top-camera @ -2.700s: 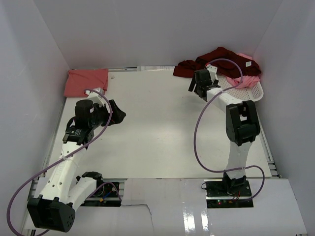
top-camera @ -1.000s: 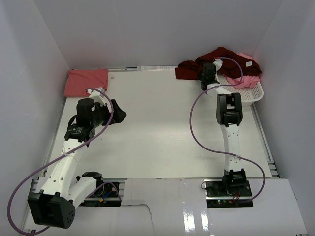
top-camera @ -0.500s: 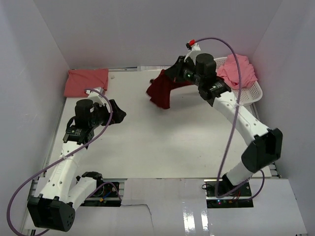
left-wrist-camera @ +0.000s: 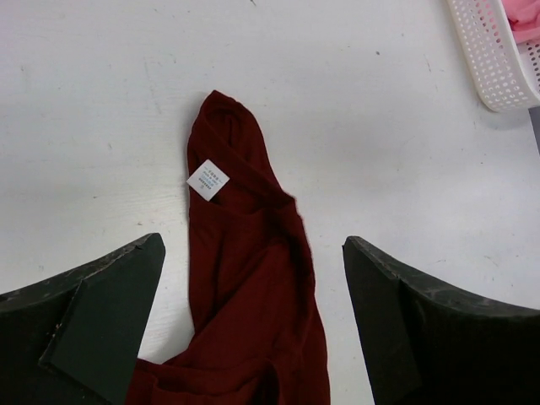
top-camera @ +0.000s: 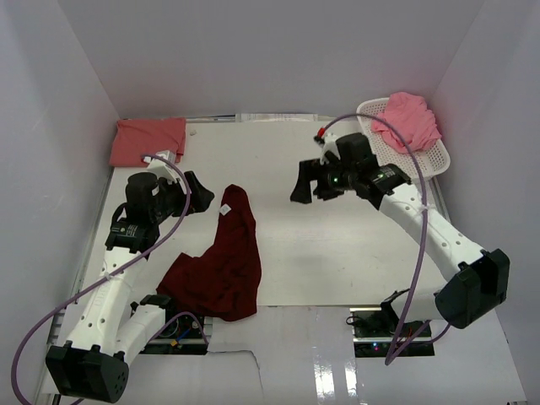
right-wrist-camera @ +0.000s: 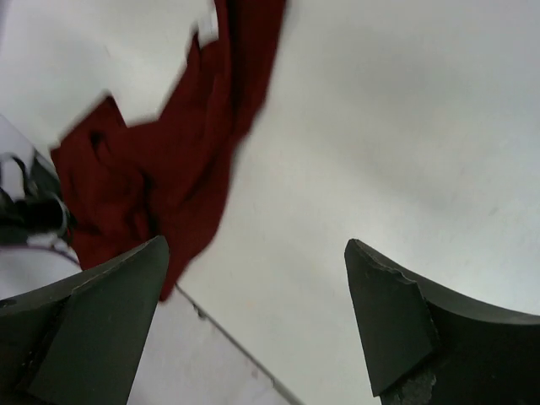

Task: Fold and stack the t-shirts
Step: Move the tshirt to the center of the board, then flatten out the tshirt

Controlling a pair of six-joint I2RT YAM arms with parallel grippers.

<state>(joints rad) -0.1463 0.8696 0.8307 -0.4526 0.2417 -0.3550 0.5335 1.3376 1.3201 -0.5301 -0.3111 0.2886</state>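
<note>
- White walls close in the bench on the left, the far side and the right; the near edge lies by my two bases.
- The widest bare stretch runs through the middle of the bench, from the maroon t-shirt across to the white basket in the far right corner.
- The maroon t-shirt lies crumpled in a long strip on the left half. Its collar end with the white label points to the far side, and its wider end reaches the near edge beside my left arm.
- My left jaws are released, spread wide and grasping nothing. They hang above bare bench just left of the collar end of the maroon t-shirt without touching it.
- My right jaws are released too, fingers far apart with nothing between them. They hang over bare bench right of centre on my right arm, well apart from the maroon cloth.
- Three t-shirts: the maroon one, a salmon t-shirt folded flat in the far left corner, and a lighter pink t-shirt bunched in the basket.
- One basket, two arms.
</note>
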